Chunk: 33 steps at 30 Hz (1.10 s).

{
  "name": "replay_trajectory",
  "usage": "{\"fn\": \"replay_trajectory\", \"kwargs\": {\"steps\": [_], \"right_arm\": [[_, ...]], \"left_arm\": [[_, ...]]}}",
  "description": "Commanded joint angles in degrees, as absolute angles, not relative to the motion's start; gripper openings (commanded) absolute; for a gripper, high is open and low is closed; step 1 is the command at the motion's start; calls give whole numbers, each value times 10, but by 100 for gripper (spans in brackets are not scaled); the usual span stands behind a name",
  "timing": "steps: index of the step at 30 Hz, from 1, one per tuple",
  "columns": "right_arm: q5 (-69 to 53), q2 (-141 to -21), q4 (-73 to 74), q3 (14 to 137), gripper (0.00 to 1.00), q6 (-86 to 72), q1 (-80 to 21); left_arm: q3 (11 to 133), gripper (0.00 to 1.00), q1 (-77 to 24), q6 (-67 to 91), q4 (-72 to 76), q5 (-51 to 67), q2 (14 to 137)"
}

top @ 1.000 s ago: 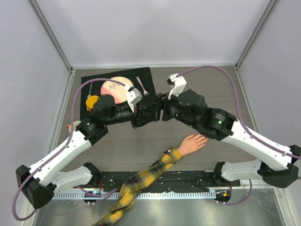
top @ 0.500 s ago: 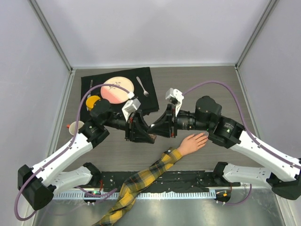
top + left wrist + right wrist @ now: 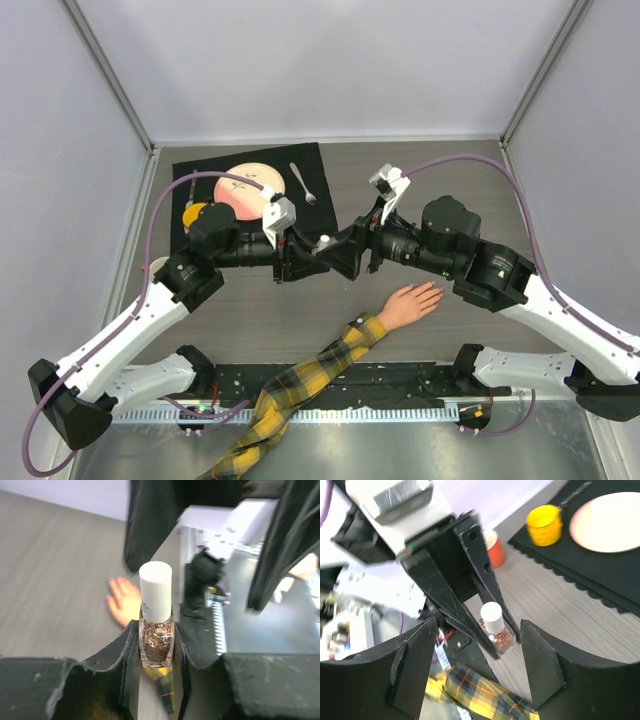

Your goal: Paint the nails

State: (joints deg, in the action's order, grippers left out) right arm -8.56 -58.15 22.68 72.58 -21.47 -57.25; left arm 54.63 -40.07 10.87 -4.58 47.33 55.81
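Observation:
My left gripper [image 3: 156, 647] is shut on a small glitter nail polish bottle [image 3: 156, 641] with a white cap [image 3: 155, 590], held upright above the table. In the top view the bottle [image 3: 322, 243] sits between the two grippers. My right gripper [image 3: 481, 652] is open, its jaws wide on either side of the bottle but not touching it. The pale mannequin hand [image 3: 408, 303] lies flat on the table below the grippers, on an arm in a yellow plaid sleeve [image 3: 300, 385]. Its nails are too small to make out.
A black mat [image 3: 200, 168] at the back left holds a pink plate [image 3: 246, 190], a fork [image 3: 302, 183] and a yellow cup [image 3: 196, 215]. An orange cup [image 3: 495, 549] stands by the left arm. Slanted enclosure walls stand on both sides.
Both grippers dipped toward the hand half a second ago and have since moved back up and away from it, still facing each other. The bottle's white cap now shows between them.

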Motion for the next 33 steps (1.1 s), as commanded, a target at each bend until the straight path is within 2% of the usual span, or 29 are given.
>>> {"fn": "replay_trajectory", "kwargs": {"steps": [1, 3, 4, 7, 13, 16, 17, 19, 20, 21, 22, 23, 24, 25, 26, 30, 33], "right_arm": [[35, -585, 273, 777, 73, -272, -578], [75, -596, 292, 786, 72, -279, -584], [82, -605, 292, 791, 65, -285, -584], [109, -623, 286, 800, 53, -301, -601], [184, -664, 293, 825, 52, -282, -648], [210, -682, 296, 833, 46, -265, -672], [224, -684, 303, 833, 42, -261, -678], [232, -681, 303, 819, 24, -237, -678], [228, -677, 296, 810, 7, -216, -678], [202, -661, 288, 798, 1, -194, -677], [131, -651, 275, 767, 1, -131, -672], [29, -641, 249, 749, 1, -104, -663], [-207, -625, 232, 732, 1, -89, -644], [-266, -616, 183, 695, 1, -102, -638], [-316, -610, 164, 680, 1, -115, -632], [-352, -606, 127, 643, 1, -148, -614], [-281, -595, 122, 649, 1, -164, -614]], "left_arm": [[548, 0, -403, 54, -55, 376, 535], [544, 0, -403, 56, -50, 372, 533], [542, 0, -403, 57, -48, 368, 533], [542, 0, -403, 61, -51, 358, 537], [535, 0, -403, 76, -37, 357, 534], [533, 0, -403, 80, -33, 358, 530], [533, 0, -403, 82, -32, 365, 528], [533, 0, -403, 85, -30, 412, 526], [535, 0, -403, 85, -30, 444, 526], [538, 0, -403, 87, -31, 483, 528], [541, 0, -403, 102, -26, 601, 531], [545, 0, -403, 121, -19, 659, 534], [546, 0, -404, 149, 44, 728, 545], [540, 0, -406, 222, 80, 779, 548], [537, 0, -407, 235, 108, 780, 544], [533, 0, -406, 203, 86, 756, 533], [541, 0, -406, 182, 66, 727, 540]]}}
